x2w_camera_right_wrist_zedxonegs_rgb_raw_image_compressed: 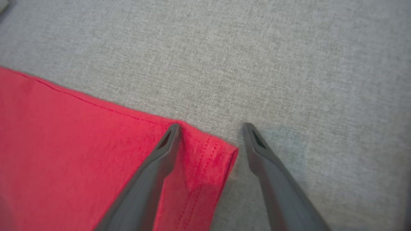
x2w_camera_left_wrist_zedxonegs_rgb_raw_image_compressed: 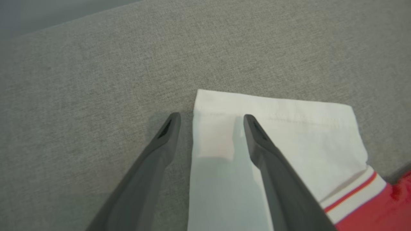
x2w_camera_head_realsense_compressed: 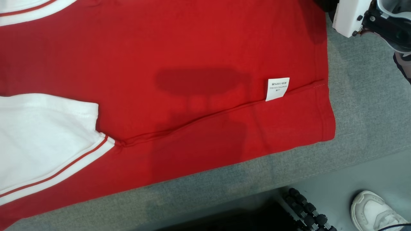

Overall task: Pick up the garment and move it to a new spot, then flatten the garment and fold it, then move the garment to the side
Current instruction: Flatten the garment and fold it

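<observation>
The garment lies flat, seemingly ready to fold: the left gripper gapes astride the white sleeve edge, the right gripper astride the hem corner; both should probably pinch next.

The red and white garment is soft matt knit cloth; the table wears rough grey woven fabric.

- worktop: covered in grey woven cloth, its near edge running slantwise across the lower head view.
- floor: pale grey and smooth, below that edge.
- shoe: white, a person's, on the floor at the lower right corner.
</observation>
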{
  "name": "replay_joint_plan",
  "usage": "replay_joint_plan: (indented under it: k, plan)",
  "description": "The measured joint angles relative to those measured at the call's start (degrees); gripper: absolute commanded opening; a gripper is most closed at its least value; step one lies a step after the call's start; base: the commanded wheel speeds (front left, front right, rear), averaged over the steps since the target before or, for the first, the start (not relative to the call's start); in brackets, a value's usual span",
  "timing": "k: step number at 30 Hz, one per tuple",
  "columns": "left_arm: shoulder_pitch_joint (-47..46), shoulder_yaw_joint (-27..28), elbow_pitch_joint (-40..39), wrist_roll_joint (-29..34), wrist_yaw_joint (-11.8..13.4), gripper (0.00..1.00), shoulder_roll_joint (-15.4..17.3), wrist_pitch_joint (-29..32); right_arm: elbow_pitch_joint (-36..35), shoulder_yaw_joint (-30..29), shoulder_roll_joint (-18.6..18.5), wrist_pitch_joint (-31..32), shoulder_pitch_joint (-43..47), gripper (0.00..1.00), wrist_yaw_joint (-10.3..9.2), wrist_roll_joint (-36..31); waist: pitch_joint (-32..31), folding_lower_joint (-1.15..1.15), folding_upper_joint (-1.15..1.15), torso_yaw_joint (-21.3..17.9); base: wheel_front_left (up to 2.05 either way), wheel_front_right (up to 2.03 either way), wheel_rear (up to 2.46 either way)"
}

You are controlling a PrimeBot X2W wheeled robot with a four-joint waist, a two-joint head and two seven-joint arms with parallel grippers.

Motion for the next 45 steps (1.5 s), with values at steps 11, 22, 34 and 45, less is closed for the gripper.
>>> replay_joint_plan:
  k: [11,22,34,45]
  plan:
    - [-3.1,-0.5,5.2,0.5,-0.9,1.0,0.2,-1.4,3.0,0.3,2.1,-2.3,-1.8,1.0,2.03,0.0,1.2,0.0,0.0,-2.4,0.0,0.0,0.0]
    - [-4.6,-2.1,8.7,-0.1,-1.9,0.0,-0.9,-1.4,6.8,0.4,2.3,-3.4,-2.9,0.13,2.98,0.0,0.9,0.0,0.0,-2.0,0.0,0.0,0.0]
    - [-4.7,-4.1,12.6,-1.8,-2.6,0.0,-3.8,-2.2,11.6,1.3,1.9,-3.9,-2.6,0.0,3.53,0.1,-2.0,0.0,0.0,-0.5,0.0,0.0,0.0]
    - [-3.1,-4.8,14.4,-4.0,-3.3,0.0,-6.4,-7.3,13.4,3.4,0.9,-6.9,0.2,0.0,4.17,-1.2,-6.3,0.0,0.0,1.2,0.0,0.0,0.0]
